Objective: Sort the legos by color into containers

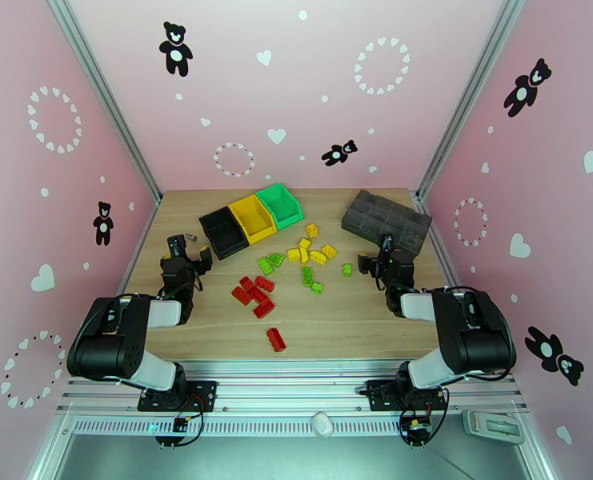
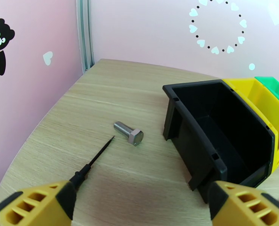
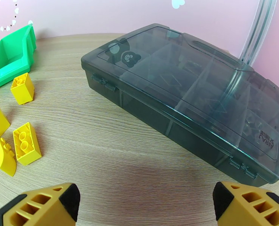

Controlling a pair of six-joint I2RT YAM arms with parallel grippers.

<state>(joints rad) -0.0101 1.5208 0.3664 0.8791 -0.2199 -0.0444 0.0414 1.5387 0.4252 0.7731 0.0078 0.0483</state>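
The legos lie loose mid-table: a red cluster (image 1: 254, 294), one red brick apart (image 1: 276, 339), yellow ones (image 1: 312, 251) and light green ones (image 1: 272, 262). Behind them stand the containers in a row: black (image 1: 224, 232), yellow (image 1: 254, 219), green (image 1: 280, 203). My left gripper (image 1: 188, 251) hovers open beside the black bin (image 2: 184, 144), nothing between its fingers (image 2: 37, 204). My right gripper (image 1: 376, 256) is open too, right of the bricks, facing the table with yellow legos (image 3: 26, 143) at its left and the green bin (image 3: 9, 57) beyond.
A large dark grey lidded tray (image 1: 386, 221) sits at the back right, close ahead of the right gripper (image 3: 143, 208). A steel bolt (image 2: 128, 133) and a thin black probe (image 2: 96, 159) lie on the wood left of the black bin. Pink walls enclose three sides.
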